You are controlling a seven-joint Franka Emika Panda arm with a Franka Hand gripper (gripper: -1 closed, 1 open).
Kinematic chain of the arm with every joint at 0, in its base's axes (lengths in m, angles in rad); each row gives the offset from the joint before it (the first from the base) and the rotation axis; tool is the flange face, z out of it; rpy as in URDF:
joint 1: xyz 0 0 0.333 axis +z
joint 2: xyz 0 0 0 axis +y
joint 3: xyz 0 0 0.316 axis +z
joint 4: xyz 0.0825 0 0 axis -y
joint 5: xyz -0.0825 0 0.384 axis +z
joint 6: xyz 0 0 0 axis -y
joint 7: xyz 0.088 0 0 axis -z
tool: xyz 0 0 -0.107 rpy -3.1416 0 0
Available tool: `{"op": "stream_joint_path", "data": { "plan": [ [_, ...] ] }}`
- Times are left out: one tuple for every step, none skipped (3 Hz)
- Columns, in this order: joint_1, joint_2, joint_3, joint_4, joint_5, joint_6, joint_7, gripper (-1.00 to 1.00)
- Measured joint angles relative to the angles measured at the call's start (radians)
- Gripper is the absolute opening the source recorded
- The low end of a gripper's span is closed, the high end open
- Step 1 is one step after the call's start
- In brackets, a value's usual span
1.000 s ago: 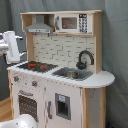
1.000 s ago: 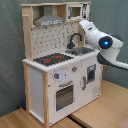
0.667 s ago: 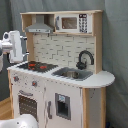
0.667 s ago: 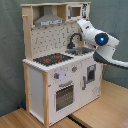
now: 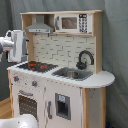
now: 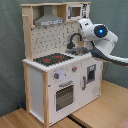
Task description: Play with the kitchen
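Observation:
The kitchen (image 5: 60, 87) is a tall white and light-wood toy unit, standing upright in both exterior views (image 6: 45, 80). It has a black stovetop with red rings (image 5: 37, 65), a black faucet (image 5: 85, 57) over a sink (image 5: 72, 74), a windowed oven door (image 6: 64, 95), a grey hood (image 5: 40, 27) and a small microwave (image 5: 72, 22). My white gripper (image 6: 84, 25) hangs in front of the kitchen at faucet height in the second exterior view, touching nothing that I can see. In the first exterior view the gripper (image 5: 17, 46) shows at the left edge.
A grey curtain hangs behind the kitchen. The kitchen stands on a light wooden surface (image 6: 100, 110). My arm (image 6: 112, 55) reaches in from the second exterior view's right. A white rounded object (image 5: 20, 121) sits at the bottom left of the first exterior view.
The arm's end has risen a little and moved left in the second exterior view, and slightly right in the first exterior view. The kitchen looks unchanged.

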Motion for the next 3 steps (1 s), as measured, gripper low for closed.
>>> {"op": "stream_joint_path", "data": {
  "plan": [
    [-0.024,0.049,0.001,0.021,0.083,-0.043,0.0,1.0],
    [-0.054,0.102,0.003,0.046,0.136,-0.097,0.0,1.0],
    [-0.075,0.166,0.022,0.078,0.179,-0.148,0.0,1.0]
  ]
}}
